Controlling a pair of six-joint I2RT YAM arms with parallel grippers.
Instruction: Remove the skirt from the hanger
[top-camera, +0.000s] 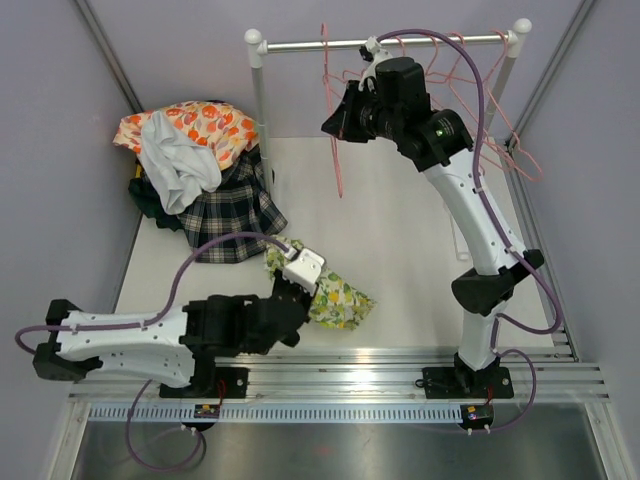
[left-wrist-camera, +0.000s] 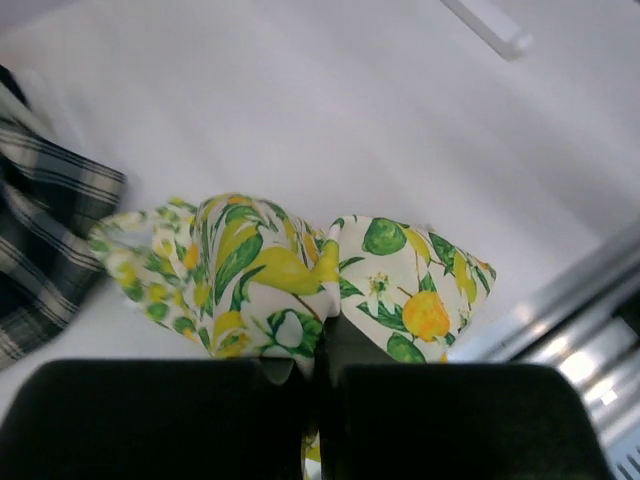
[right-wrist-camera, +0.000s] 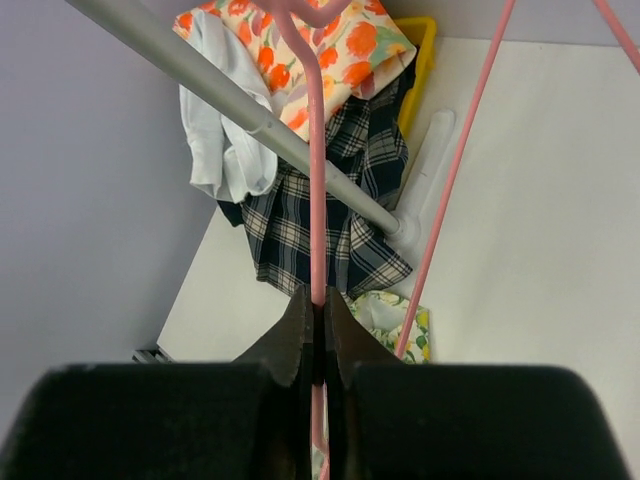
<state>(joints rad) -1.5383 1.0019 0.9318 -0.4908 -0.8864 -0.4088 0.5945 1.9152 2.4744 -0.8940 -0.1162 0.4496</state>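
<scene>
- Purple-grey walls are seen on three sides of one white table (top-camera: 400, 220), with a metal track along its near edge.
- Two arms are bolted to that track, one left and one right.
- One metal rail (top-camera: 420, 42) is carried across the back of the table on two white posts (top-camera: 258, 80).
- One pink hanger (right-wrist-camera: 317, 200) is hung at the left part of the rail. Its wire is clamped between the closed jaws of the right gripper (right-wrist-camera: 318, 325), which is raised to just below the rail.
- More pink hangers (top-camera: 505, 125) are bunched at the right end of the rail. They overlap, so their number cannot be told.
- One lemon-print skirt (top-camera: 342, 300) is crumpled on the table near the front edge, well apart from the rail and from the clamped hanger.
- A fold of that skirt is pinched in the left gripper (left-wrist-camera: 320, 350), whose jaws are closed tight on the cloth, as the left wrist view shows.
- One pile of clothes is heaped in the back left corner. Three garments can be counted in it:
  - one orange-flowered garment (top-camera: 200, 125) on top,
  - one white garment (top-camera: 185, 170) draped over the middle,
  - one plaid garment (top-camera: 235, 215) spread toward the front.
- The plaid garment's hem is just beside the lemon-print skirt; whether they touch cannot be told.
</scene>
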